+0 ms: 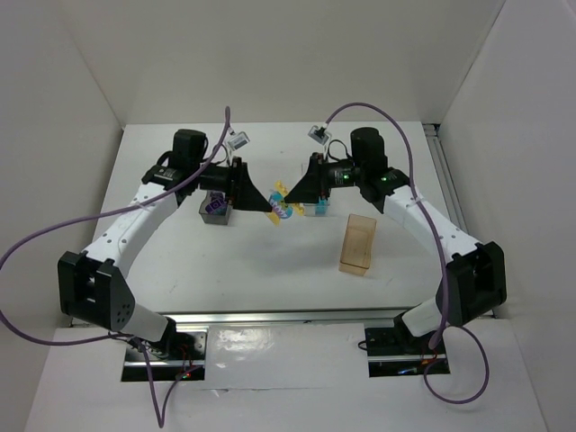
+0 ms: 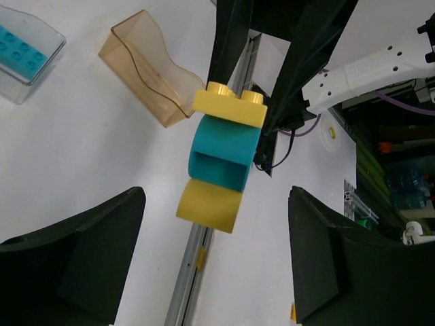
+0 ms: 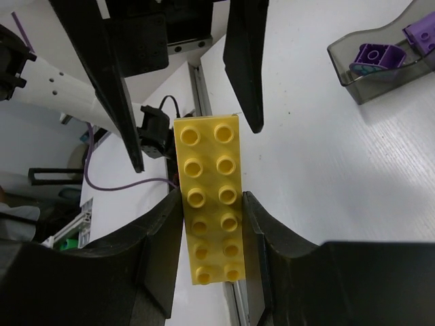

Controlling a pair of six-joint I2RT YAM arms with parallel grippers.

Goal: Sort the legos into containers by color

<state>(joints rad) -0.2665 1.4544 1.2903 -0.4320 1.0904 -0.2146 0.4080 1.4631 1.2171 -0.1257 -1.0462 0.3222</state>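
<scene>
You have a white table (image 1: 270, 270) spread before you, plain white walls (image 1: 297, 54) boxing it in, a silver rail (image 1: 279, 317) along your near edge, a glossy white board (image 1: 288, 360) just in front of that rail

No legible text or labels anywhere.

yellow-cyan lego stack (image 2: 221, 163): held aloft | grey bin (image 3: 367, 85): purple legos (image 3: 372, 58) | clear bin (image 2: 42, 76): cyan lego (image 2: 20, 51) | amber bin (image 1: 357, 245): stands apart

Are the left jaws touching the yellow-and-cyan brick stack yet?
Apart. The left wrist view shows the left gripper with its jaws wide open and a clear gap on either side of the brick stack, which the right gripper holds.
</scene>
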